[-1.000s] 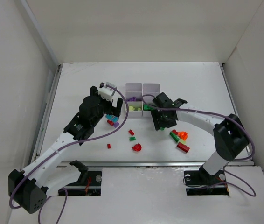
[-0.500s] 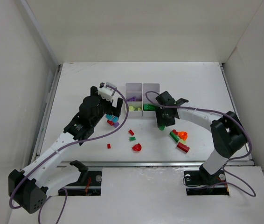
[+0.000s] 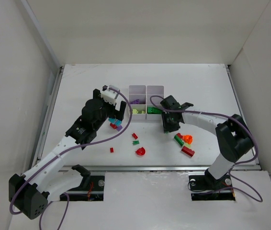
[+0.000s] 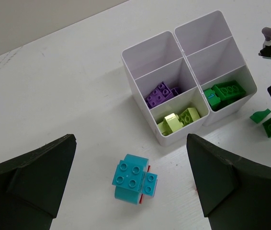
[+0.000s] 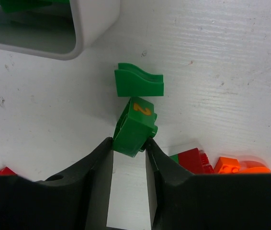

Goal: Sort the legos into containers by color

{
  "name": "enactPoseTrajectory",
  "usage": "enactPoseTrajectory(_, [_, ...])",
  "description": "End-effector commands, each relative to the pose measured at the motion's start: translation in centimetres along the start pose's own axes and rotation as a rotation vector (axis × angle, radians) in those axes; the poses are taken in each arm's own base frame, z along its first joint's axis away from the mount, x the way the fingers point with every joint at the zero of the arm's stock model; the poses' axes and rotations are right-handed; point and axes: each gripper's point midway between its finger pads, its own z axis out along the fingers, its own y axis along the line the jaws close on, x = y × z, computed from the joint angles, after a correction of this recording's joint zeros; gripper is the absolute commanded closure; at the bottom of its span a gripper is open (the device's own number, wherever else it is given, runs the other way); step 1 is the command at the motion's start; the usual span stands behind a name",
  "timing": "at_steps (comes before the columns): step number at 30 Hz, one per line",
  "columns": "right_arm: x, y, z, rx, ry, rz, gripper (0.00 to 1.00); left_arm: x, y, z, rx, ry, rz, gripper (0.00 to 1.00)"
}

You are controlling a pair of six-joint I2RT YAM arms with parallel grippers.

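Note:
The containers are two white three-compartment trays side by side, also in the left wrist view, with purple, yellow-green and green legos in their near cells. My right gripper is just right of the right tray's near corner, low on the table. Its two fingertips press both sides of a green lego marked "2". A curved green piece lies just beyond it. My left gripper hangs wide open above a cyan lego, not touching it.
Red, orange and green legos are heaped right of the right gripper. Small red and green pieces, a red half-round and a red bit lie near the front. White walls enclose the table.
The right gripper has sunk a little toward the table, and its jaws have narrowed onto the green lego. The left arm has held still.

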Motion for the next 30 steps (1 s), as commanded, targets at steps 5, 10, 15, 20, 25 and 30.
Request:
enactPoseTrajectory(5, [-0.6, 0.1, -0.8, -0.009, -0.047, -0.003, 1.00, -1.8, 0.1, -0.4, -0.003, -0.072, -0.022, 0.00])
enactPoseTrajectory(10, [-1.4, 2.4, -4.7, -0.062, -0.085, -0.075, 1.00, -1.8, 0.1, -0.4, -0.003, -0.072, -0.022, 0.00])
enactPoseTrajectory(15, [-3.7, 3.3, -8.0, -0.085, -0.162, -0.085, 1.00, -1.8, 0.1, -0.4, -0.003, -0.072, -0.022, 0.00])
enactPoseTrajectory(20, [-6.5, 4.2, -9.3, -0.081, -0.225, -0.094, 1.00, -1.8, 0.3, -0.4, -0.012, -0.072, -0.023, 0.00])
enactPoseTrajectory(25, [-10.2, 4.4, -8.4, -0.041, -0.274, -0.085, 1.00, -2.1, 0.3, -0.6, -0.013, -0.081, -0.024, 0.00])
enactPoseTrajectory(30, [-12.3, 3.3, -7.6, -0.031, -0.291, -0.047, 1.00, -2.1, 0.4, -0.6, -0.013, -0.081, -0.015, 0.00])
